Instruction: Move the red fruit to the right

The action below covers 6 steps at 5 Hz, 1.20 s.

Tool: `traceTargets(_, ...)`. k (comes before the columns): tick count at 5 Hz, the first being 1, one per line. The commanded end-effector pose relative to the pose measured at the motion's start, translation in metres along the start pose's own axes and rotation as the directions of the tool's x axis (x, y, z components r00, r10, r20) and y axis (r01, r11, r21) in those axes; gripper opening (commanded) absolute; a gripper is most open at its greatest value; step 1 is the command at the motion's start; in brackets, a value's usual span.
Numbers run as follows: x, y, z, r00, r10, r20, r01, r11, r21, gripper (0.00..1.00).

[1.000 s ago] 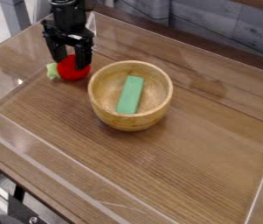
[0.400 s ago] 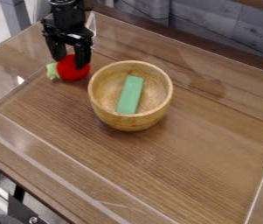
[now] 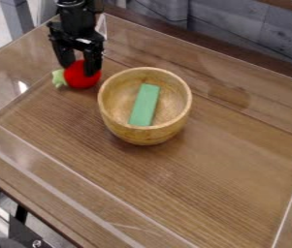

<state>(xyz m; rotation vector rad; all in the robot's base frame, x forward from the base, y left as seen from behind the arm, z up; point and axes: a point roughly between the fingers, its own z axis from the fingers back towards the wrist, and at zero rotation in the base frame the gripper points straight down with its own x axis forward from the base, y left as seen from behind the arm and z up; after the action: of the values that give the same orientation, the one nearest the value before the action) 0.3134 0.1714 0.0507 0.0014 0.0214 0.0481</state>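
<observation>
The red fruit (image 3: 79, 77) lies in the upper left of the frame on the wooden table (image 3: 175, 184), just left of the wooden bowl (image 3: 145, 106) and close to its rim; whether fruit and bowl touch cannot be told. A pale green stub shows on the fruit's left side. Compared with the frames from a second ago and shortly before now, nothing differs: fruit, bowl and gripper sit at the same spots. The black gripper (image 3: 79, 68) stands directly over the fruit, pointing straight down, its jaws spread wide with one finger on each side of the fruit's upper part; contact between fingers and fruit cannot be made out. The fingers cover only parts of the fruit's upper sides, so most of it is seen. The arm above the gripper is cut off by the top edge of the frame. A flat green block (image 3: 145, 104) lies inside the bowl, slightly tilted. Clear plastic walls (image 3: 18, 97) ring the table; their edges are faint and partly hard to trace.
</observation>
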Motion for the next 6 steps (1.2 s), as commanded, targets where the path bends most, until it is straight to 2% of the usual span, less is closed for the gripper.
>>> traceTargets(1, 0.009, 0.01, 0.014, 0.999, 0.008, 0.049, -0.009, 1.0, 0.029, 1.0)
traceTargets(2, 0.008, 0.009, 0.018, 0.998, 0.014, 0.055, -0.015, 0.999, 0.029, 0.0)
traceTargets(4, 0.008, 0.002, 0.068, 0.989, 0.047, 0.137, -0.049, 0.999, 0.011, 0.0)
traceTargets(5, 0.014, -0.025, 0.093, 0.985, 0.026, 0.171, -0.026, 1.0, -0.004, 0.0)
traceTargets(6, 0.016, -0.055, 0.103, 0.983, -0.008, 0.182, 0.011, 1.0, -0.016, 0.0)
